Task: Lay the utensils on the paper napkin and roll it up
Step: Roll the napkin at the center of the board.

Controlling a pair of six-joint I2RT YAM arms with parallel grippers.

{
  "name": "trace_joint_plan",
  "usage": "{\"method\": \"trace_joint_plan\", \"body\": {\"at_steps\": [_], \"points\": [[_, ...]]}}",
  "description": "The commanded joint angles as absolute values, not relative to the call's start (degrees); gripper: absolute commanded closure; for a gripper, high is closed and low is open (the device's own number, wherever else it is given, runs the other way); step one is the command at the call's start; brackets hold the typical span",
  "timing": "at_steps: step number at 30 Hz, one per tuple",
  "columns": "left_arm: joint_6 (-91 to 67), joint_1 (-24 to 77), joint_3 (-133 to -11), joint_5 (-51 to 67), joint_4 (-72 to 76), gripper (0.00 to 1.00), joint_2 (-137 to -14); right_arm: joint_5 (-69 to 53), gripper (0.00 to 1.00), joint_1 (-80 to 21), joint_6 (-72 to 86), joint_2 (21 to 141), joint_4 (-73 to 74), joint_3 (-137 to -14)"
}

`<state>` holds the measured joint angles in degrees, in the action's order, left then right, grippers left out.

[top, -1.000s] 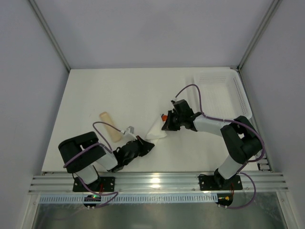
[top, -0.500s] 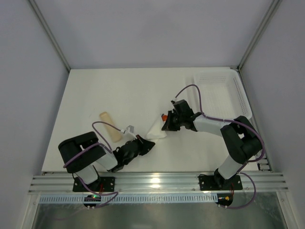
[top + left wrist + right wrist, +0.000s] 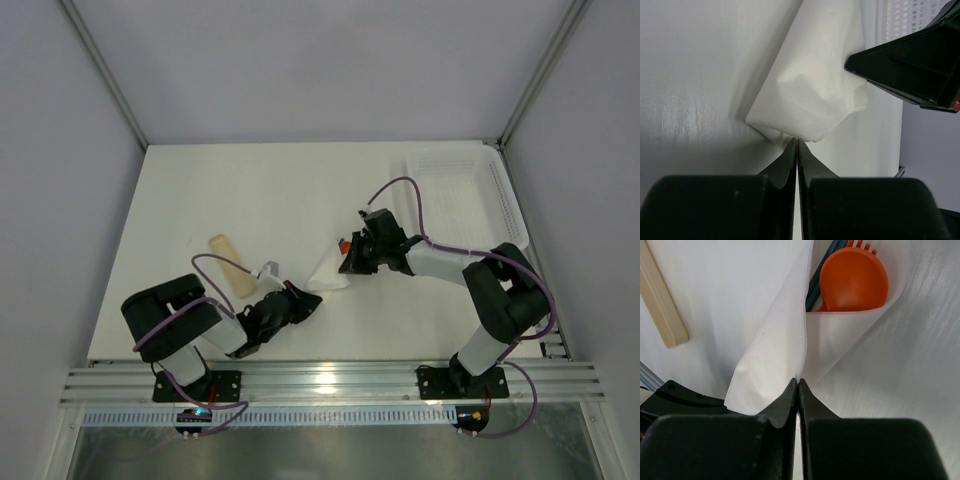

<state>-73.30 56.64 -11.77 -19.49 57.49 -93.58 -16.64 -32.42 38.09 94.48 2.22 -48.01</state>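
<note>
Off-white surface (image 3: pixel 200 190) inside grey walls, a white mesh basket (image 3: pixel 455 190) at its far right corner. Near the middle, the paper napkin (image 3: pixel 328 272), folded into a pocket and seemingly raised a little at the near end. Wraps an orange spoon (image 3: pixel 852 280), some orange fork tines (image 3: pixel 863 246) and dark blue handles (image 3: pixel 821 275) at its far end. Left claw (image 3: pixel 796 155): pressed together on the near corner, apparently pinching it to anchor that end. Right claw (image 3: pixel 798 395): pressed together on the folded edge, pinching it, probably so as to hold the fold shut around the pieces. Tan case (image 3: pixel 228 265) flat on the surface, apart to the left of the napkin and outside it. Looks therefore like a roll half begun, with the utensils already in the napkin.
</note>
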Motion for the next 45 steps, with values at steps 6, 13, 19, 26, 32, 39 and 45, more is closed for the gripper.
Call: {"method": "trace_joint_plan", "body": {"at_steps": [6, 13, 19, 26, 32, 39, 45], "points": [[-75.6, 56.0, -14.0, -20.5, 48.7, 1.0, -92.5, -16.4, 0.97, -32.3, 37.1, 92.9, 1.8, -49.7], [-77.6, 56.1, -14.3, -21.3, 40.3, 1.0, -90.0, -13.4, 0.97, -32.3, 34.5, 92.0, 4.5, -51.2], [-78.9, 56.0, -12.7, -21.4, 42.1, 1.0, -90.4, -9.2, 0.96, -32.1, 32.2, 91.2, 7.2, -51.9], [-79.8, 56.0, -12.7, -22.0, 40.7, 1.0, -90.4, -9.8, 0.97, -31.7, 32.3, 92.0, 6.9, -50.3], [-80.3, 56.0, -13.0, -22.1, 40.7, 1.0, -91.3, -12.3, 0.96, -31.7, 34.2, 91.8, 4.2, -47.7], [-81.0, 56.0, -13.5, -23.3, 39.0, 1.0, -91.1, -14.1, 0.96, -32.8, 37.1, 89.9, 2.6, -44.7], [-82.2, 56.0, -14.1, -23.8, 36.3, 1.0, -91.1, -12.9, 0.96, -34.1, 38.5, 89.0, 2.1, -43.2]]}}
